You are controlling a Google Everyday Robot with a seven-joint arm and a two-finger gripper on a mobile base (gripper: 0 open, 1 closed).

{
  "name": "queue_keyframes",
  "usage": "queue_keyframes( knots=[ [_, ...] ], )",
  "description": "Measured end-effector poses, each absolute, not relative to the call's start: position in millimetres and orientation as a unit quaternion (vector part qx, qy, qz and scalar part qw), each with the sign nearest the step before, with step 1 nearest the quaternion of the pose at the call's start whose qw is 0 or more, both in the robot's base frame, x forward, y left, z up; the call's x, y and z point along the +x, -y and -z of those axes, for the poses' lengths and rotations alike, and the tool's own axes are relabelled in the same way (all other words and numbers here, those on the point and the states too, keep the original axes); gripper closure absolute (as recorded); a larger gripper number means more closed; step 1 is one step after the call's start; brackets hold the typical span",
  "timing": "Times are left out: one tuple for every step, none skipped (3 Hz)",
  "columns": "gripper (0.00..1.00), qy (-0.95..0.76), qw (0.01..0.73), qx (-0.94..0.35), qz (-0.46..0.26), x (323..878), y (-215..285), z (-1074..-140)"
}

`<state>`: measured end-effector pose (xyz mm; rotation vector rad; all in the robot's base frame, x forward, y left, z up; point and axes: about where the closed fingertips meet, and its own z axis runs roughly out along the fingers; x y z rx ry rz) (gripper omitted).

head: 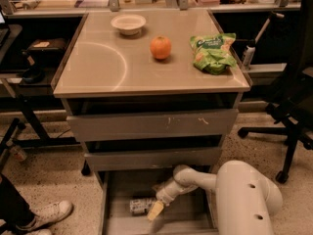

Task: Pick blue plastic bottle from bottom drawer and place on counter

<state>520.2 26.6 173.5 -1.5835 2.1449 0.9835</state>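
Blue plastic bottle (139,205) lying on its side in the bottom drawer (188,215), gripper (155,210) at its right end — grip cannot be told, bare floor to the right, counter (122,75) above — orange (161,47) near its middle, bowl (128,23) toward its back edge, bag by its right edge

The white arm (195,179) reaches left from its bulky shoulder (247,195); wrist angled downward; the gripper (155,210) points down-left, at the arm's lowest end.

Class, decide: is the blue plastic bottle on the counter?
No, the blue plastic bottle lies in the bottom drawer, with the gripper down beside it, not on the counter.
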Motion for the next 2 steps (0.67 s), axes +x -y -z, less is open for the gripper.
queue_keyframes(
  knots=[
    [0.00,-0.746,0.158,-0.545,-0.347,516,-27,-153],
    [0.00,-0.742,0.160,-0.548,-0.352,517,-28,-136]
  ],
)
